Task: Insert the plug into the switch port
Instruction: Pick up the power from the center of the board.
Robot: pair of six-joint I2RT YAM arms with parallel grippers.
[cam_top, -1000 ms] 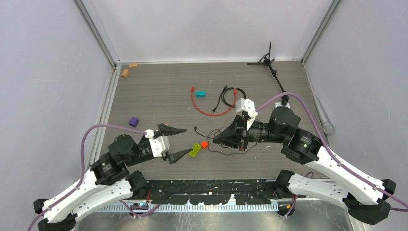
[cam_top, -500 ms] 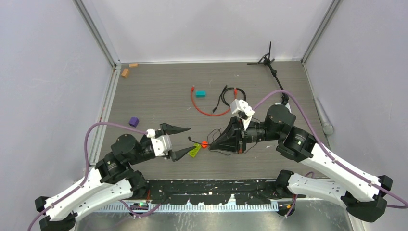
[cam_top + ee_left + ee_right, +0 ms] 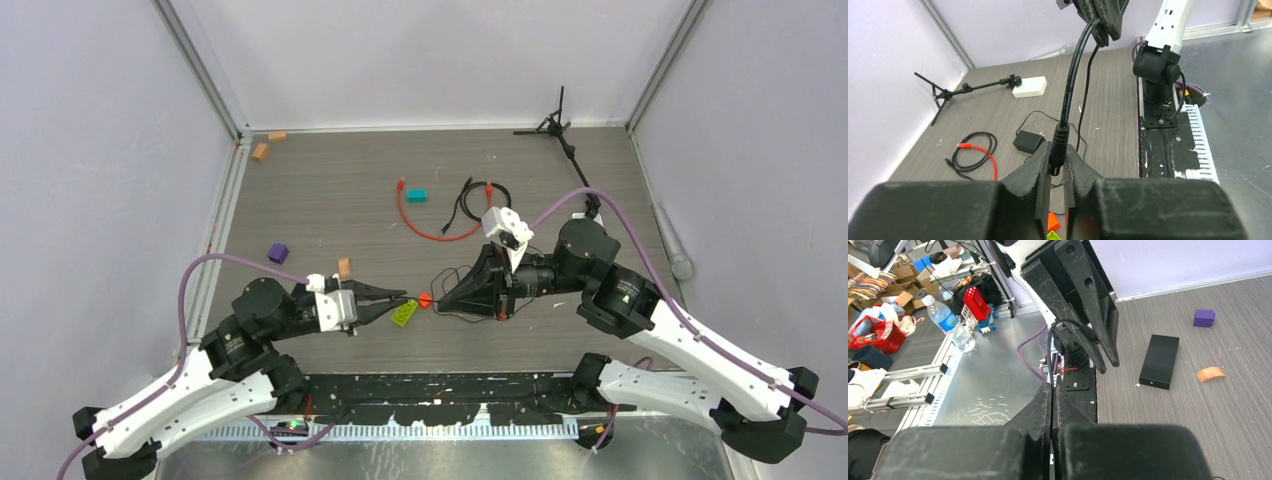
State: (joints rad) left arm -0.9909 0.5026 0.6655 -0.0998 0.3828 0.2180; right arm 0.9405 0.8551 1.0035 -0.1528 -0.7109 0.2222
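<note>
The plug is the black barrel connector on a thin black wire. A red-orange cable lies in a loose curve on the desk, in the far half near the middle. One end sits just beside a teal block. The cable's other end rests on a coil of black cord. Neither pincer touches this cable.

The plug is large enough in the left wrist view to show its round shape. From above, the right arm covers the power brick and most of its wire. A flat black box shows only in the right wrist view, lying beside the left arm; its ports cannot be made out. The top of the left wrist view cuts off the right pincer's fingers.

The left pincer is nearly closed. Its fingers press on both sides of the black barrel connector at the end of the wire. The right pincer is fully closed on the same wire a little farther along. The two tips almost meet over the near middle of the desk, above a green brick and a small red block. The wire bends in a slack curve between the two pincers, off the desk.
</note>
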